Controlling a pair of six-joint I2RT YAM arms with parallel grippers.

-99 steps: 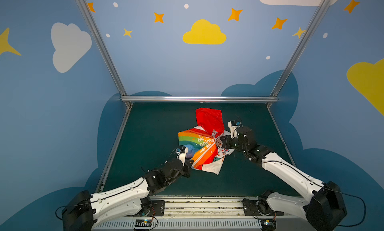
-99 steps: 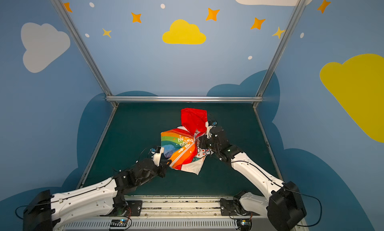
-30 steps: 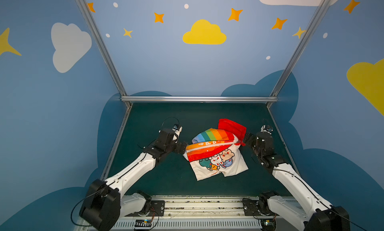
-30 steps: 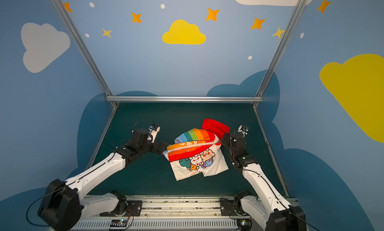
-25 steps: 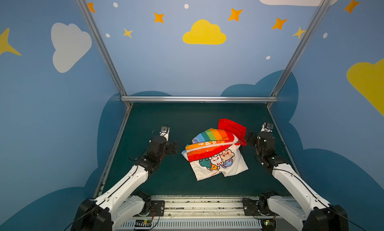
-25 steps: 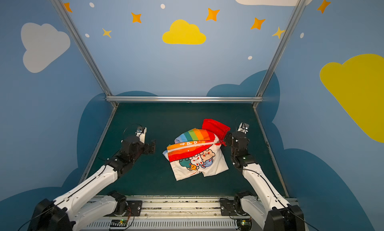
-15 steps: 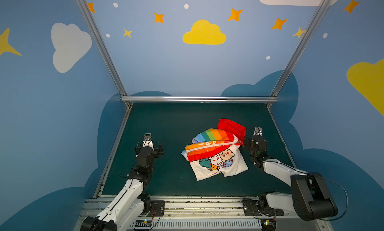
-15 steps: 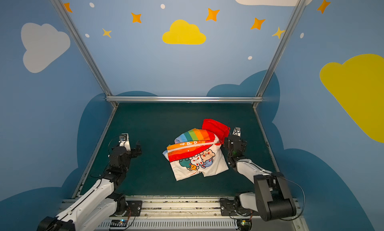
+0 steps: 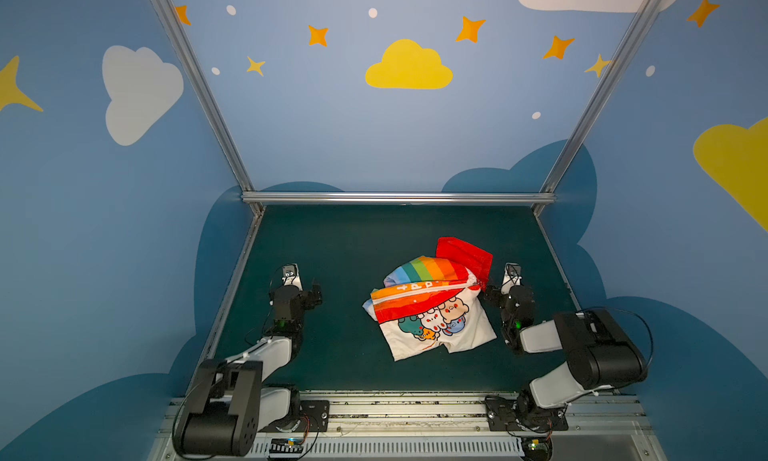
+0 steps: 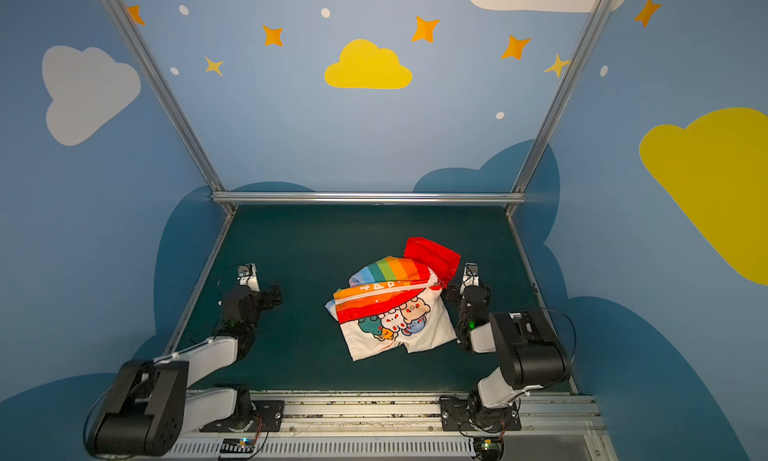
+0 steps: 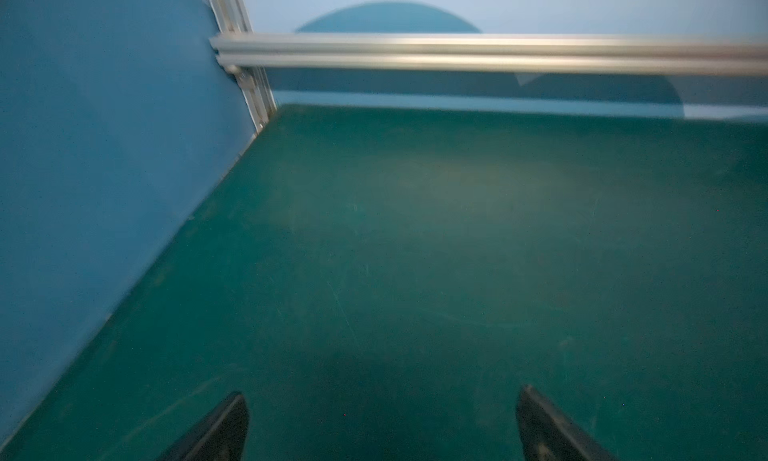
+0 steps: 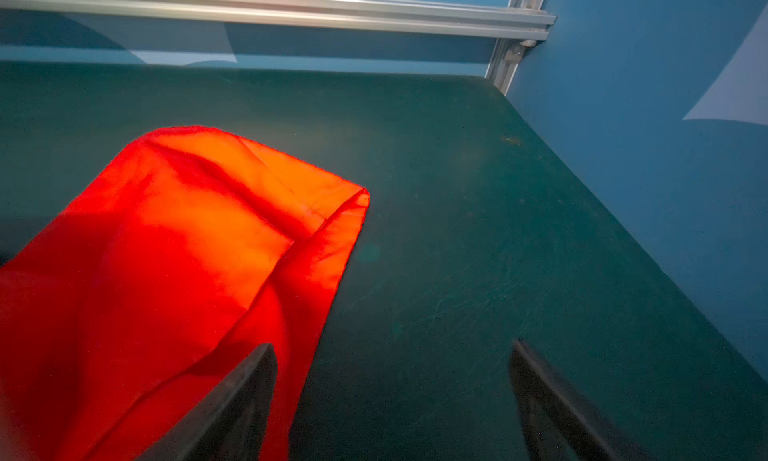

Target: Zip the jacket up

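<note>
The jacket (image 9: 432,313) (image 10: 395,313) lies crumpled on the green mat, right of centre in both top views, with rainbow stripes over white fabric printed with cartoon animals. Its white zipper (image 9: 424,290) (image 10: 386,290) runs as a line across the stripes. The red hood (image 9: 463,253) (image 10: 432,251) (image 12: 187,251) points to the back right. My right gripper (image 9: 505,290) (image 10: 463,290) (image 12: 392,344) stands open just right of the hood and holds nothing, one finger (image 12: 249,380) over the hood's edge. My left gripper (image 9: 301,290) (image 10: 264,290) (image 11: 382,394) is open over bare mat, far left of the jacket.
The green mat (image 9: 353,251) is fenced by aluminium rails at the back (image 9: 395,197) and along both sides, with blue walls behind them. The left gripper is close to the left rail (image 9: 232,297). Both arms are folded back near the front base rail (image 9: 395,409).
Both arms have drawn back toward the front and folded. The left gripper moved left, well away from the jacket. The right gripper stayed beside the hood. The jacket has moved and turned.
</note>
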